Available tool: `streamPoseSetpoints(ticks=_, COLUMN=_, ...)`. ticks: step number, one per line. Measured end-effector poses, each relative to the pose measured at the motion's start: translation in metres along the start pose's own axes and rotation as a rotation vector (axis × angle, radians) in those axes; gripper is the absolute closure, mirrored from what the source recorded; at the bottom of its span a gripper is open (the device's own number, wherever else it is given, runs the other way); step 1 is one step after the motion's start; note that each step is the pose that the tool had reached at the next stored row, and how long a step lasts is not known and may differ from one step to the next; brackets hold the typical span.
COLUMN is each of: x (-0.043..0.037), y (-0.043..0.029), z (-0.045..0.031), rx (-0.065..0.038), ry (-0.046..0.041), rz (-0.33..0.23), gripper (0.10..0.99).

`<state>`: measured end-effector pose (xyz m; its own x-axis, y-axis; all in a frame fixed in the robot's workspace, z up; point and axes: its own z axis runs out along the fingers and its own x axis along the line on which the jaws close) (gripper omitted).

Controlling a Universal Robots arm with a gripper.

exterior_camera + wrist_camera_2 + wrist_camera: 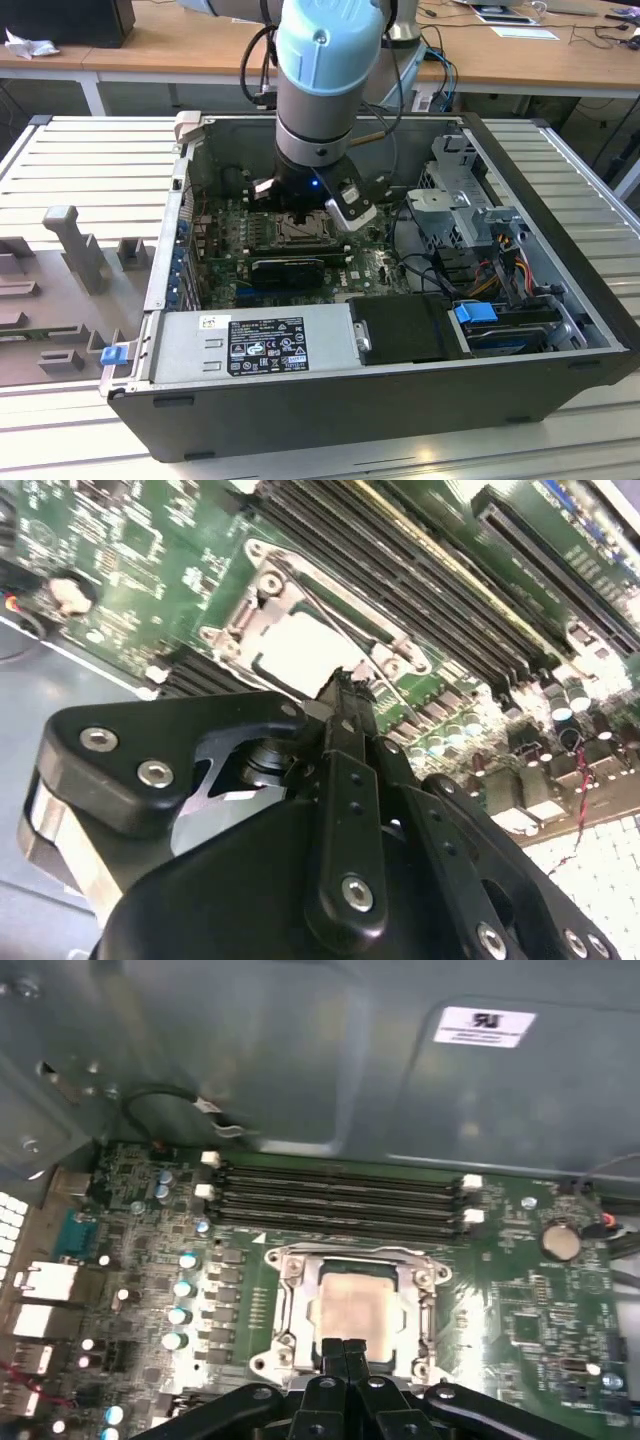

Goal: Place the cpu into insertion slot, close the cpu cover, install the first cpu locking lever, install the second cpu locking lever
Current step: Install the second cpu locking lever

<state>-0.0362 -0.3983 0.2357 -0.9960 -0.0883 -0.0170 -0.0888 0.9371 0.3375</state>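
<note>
The open computer case (560, 290) encloses the green board (520, 1300). The hand (345, 1345) hangs just above the insertion slot (290, 1305), fingers pressed together, gripping nothing. The cpu cover (425, 1305) seems to lie closed around the cpu (355, 1305), directly beneath the fingertips.
</note>
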Motion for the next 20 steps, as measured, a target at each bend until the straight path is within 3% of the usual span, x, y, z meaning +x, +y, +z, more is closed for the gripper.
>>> streamPoseSetpoints(ticks=3, x=0.0002, y=-0.0036, z=-0.0014, rx=0.0, ry=-0.0001, rz=0.0, gripper=0.98)
streamPoseSetpoints(ticks=6, x=0.0016, y=-0.0157, z=-0.0056, rx=0.0, ry=-0.0003, rz=0.001, gripper=0.98)
streamPoseSetpoints(ticks=8, x=0.0059, y=-0.0171, z=-0.0057, rx=-0.003, ry=-0.0007, rz=0.001, gripper=0.98)
streamPoseSetpoints(ticks=11, x=0.0162, y=-0.0179, z=-0.0018, rx=-0.005, ry=-0.0007, rz=0.001, gripper=0.98)
streamPoseSetpoints(ticks=18, x=0.0177, y=-0.0229, z=0.0126, rx=-0.005, ry=-0.0008, rz=0.001, gripper=0.98)
streamPoseSetpoints(ticks=20, x=0.0214, y=-0.0238, z=0.0159, rx=-0.006, ry=-0.0009, rz=0.001, gripper=0.98)
